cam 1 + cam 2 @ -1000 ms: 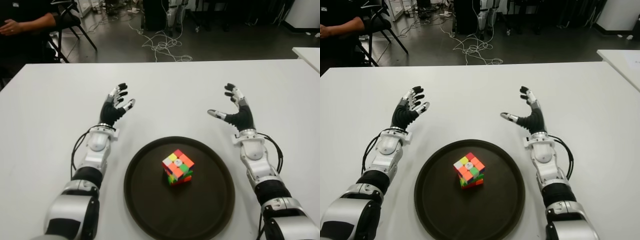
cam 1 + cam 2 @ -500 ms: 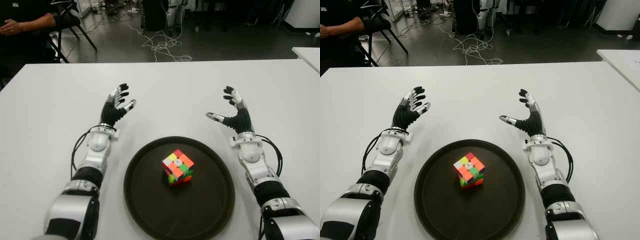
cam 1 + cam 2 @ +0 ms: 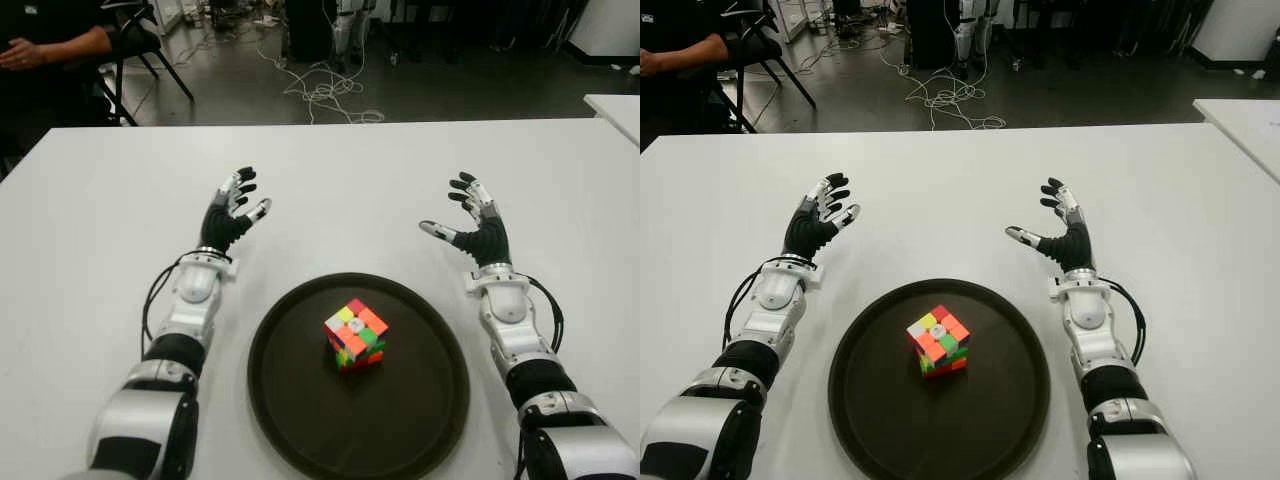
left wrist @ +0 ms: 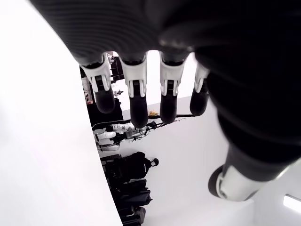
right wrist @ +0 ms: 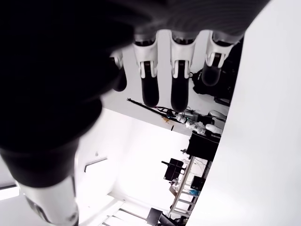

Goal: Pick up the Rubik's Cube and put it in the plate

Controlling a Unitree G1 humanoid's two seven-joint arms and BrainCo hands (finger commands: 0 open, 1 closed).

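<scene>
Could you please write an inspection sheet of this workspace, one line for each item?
Surface: white table, bare apart from the plate and the arms.
Job's things: Rubik's Cube stands inside the dark round plate, near its middle.
Clutter: nothing seen.
Hands: left hand open, beyond the plate on its left; right hand open, beyond it on its right; both hold nothing.
Cables: black cables along both forearms; loose white cables on the floor.
Surroundings: seated person at far left, chair, second table at right.

The Rubik's Cube, scrambled in bright colours, sits inside the plate. The plate is round, dark and flat on the table, the cube near its middle, turned corner-on.
</scene>
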